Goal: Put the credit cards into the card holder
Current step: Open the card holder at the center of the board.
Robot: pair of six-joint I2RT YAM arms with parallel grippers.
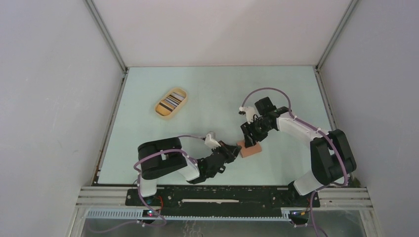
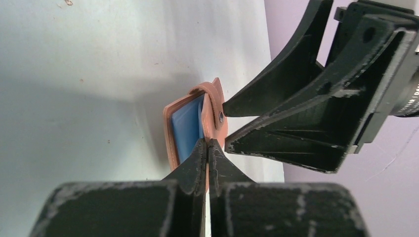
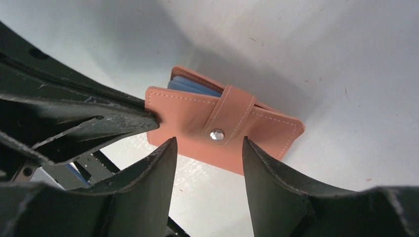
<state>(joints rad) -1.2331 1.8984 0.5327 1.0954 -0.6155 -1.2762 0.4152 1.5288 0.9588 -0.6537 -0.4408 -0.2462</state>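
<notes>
Reddish-brown and leather-like, the small flat folding card holder (image 1: 251, 150) is near the middle of the top view, a little toward the bottom, over the pale green table (image 1: 207, 89). Your left gripper (image 1: 237, 149) is pinched tight on one edge of the card holder (image 2: 169, 133); in the left wrist view the two black fingers (image 2: 195, 160) meet on the thin edge at the bottom centre. Your right gripper (image 1: 250, 140) comes in from the right, and its jaws stand apart. In the right wrist view, the silver snap (image 3: 216, 134) on the tab sits just above the gap between that gripper's (image 3: 207, 148) tips. A blue card (image 2: 188, 126) peeks out of the holder. You cannot tell whether the holder rests on the table or is lifted a bit. An oval tan tray (image 1: 159, 109) with striped cards (image 1: 172, 101) lies in the upper left of the top view, well apart from both grippers.
</notes>
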